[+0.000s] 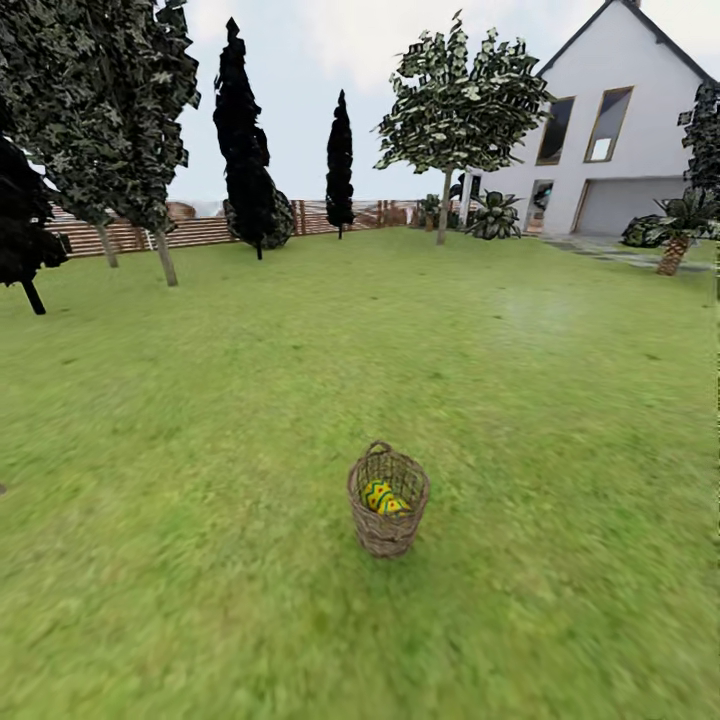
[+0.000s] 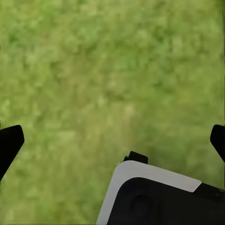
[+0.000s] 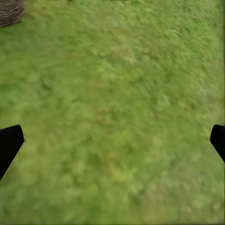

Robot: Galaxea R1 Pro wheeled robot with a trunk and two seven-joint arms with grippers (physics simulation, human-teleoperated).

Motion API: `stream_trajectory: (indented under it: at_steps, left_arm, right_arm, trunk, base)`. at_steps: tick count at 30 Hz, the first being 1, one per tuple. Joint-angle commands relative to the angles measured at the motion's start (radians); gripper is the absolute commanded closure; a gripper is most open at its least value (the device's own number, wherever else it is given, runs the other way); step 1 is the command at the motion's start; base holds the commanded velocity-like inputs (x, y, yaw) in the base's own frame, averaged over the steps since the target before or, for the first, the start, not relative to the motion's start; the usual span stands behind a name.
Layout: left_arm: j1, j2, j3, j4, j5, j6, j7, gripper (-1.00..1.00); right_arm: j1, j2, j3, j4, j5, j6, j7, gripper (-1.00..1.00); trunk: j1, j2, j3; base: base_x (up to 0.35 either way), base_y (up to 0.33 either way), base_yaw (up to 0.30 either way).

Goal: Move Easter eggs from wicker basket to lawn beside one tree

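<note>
The wicker basket (image 1: 388,520) stands upright on the lawn (image 1: 200,450), a little right of centre in the head view. Inside it lie yellow Easter eggs (image 1: 384,497) with blue zigzags; how many I cannot tell. A corner of the basket (image 3: 9,12) also shows in the right wrist view, far from my right gripper (image 3: 114,139). That gripper is open over bare grass. My left gripper (image 2: 114,139) is open too, above grass, with part of my own body (image 2: 159,197) below it. Several trees are in view.
The garden's brown slatted fence (image 1: 200,231) runs along the back. Slim dark cypresses (image 1: 245,140) and thin-stemmed leafy growth (image 1: 460,100) stand before it. A white house (image 1: 620,130) and a short palm (image 1: 678,235) are at the right. Open grass surrounds the basket.
</note>
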Motion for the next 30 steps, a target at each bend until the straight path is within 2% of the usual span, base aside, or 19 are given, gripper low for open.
stream_trajectory:
  at_steps: [1,30]
  left_arm:
    - [0.0,0.0,0.003,-0.001,-0.003,-0.001,0.001,-1.0]
    - [0.0,-0.002,0.003,-0.001,-0.003,-0.001,0.001,-1.0]
  right_arm:
    - [-0.001,0.0,0.0,0.001,-0.001,-0.004,-0.001,-1.0]
    - [-0.001,0.0,0.003,0.007,0.002,-0.003,-0.001,-1.0]
  trunk:
    - [0.001,-0.001,-0.001]
    - [0.001,-0.001,-0.001]
  base:
    - [0.238,0.27,-0.096]
    - [0.236,0.27,-0.007]
